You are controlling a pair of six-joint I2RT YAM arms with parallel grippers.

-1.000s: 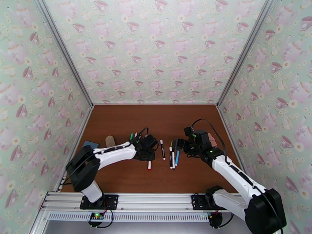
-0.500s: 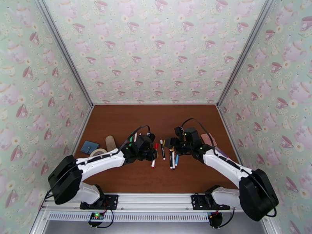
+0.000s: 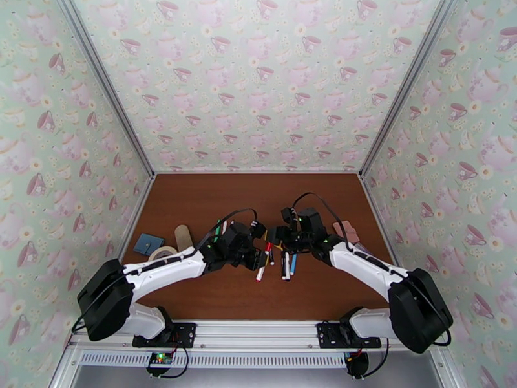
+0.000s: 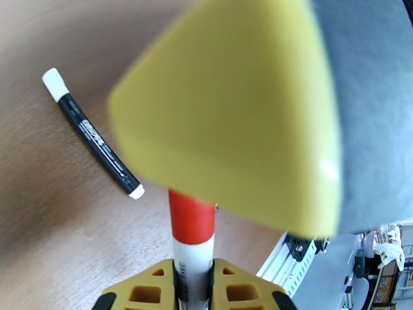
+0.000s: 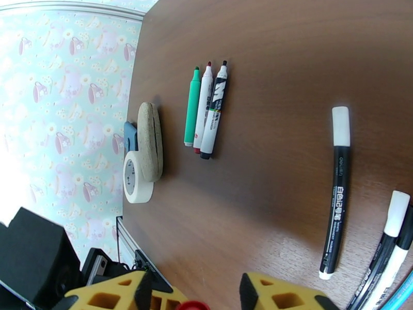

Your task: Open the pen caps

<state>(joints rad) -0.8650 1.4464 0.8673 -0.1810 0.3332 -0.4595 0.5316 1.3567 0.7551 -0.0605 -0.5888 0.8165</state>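
Pincer of the left arm [image 4: 193,277] is clenched on a white pen [image 4: 193,257] below its red cap [image 4: 192,218]. The right pincer [image 5: 195,290] stands released, fingers [image 5: 273,296] either side of that cap. Print on the black pen [image 5: 336,202] on the bench [image 5: 289,58] is readable. Both arms [image 3: 174,266] [image 3: 362,263] reach inward, meeting mid-bench.

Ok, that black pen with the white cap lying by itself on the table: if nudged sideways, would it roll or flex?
The black pen has a slim round barrel lying flat on the smooth wooden table, so it would probably roll. It looks like hard plastic, so flexing seems unlikely. Small, so likely light.
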